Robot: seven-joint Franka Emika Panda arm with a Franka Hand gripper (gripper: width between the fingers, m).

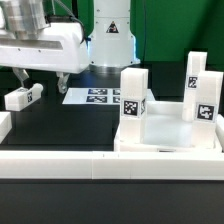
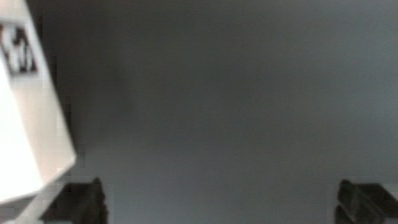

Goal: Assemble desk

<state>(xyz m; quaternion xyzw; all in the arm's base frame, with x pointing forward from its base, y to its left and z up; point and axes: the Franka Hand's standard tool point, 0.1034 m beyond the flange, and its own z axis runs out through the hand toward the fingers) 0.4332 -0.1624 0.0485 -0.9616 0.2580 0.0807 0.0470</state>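
The white desk top (image 1: 165,137) lies on the exterior view's right with three square tagged legs standing upright in its corners: one at the front left (image 1: 134,95), one at the back (image 1: 193,68) and one at the right (image 1: 206,101). A loose leg (image 1: 22,96) lies on the black table at the left. My gripper (image 1: 43,80) hangs open just above and behind that leg. In the wrist view the loose leg (image 2: 27,110) shows as a white slab beside one dark fingertip (image 2: 75,200), outside the jaws. Nothing is between the fingers.
The marker board (image 1: 100,97) lies flat at the back centre. A long low white rail (image 1: 100,160) runs along the table's front edge. A white block (image 1: 4,125) sits at the far left edge. The robot's base (image 1: 110,35) stands behind.
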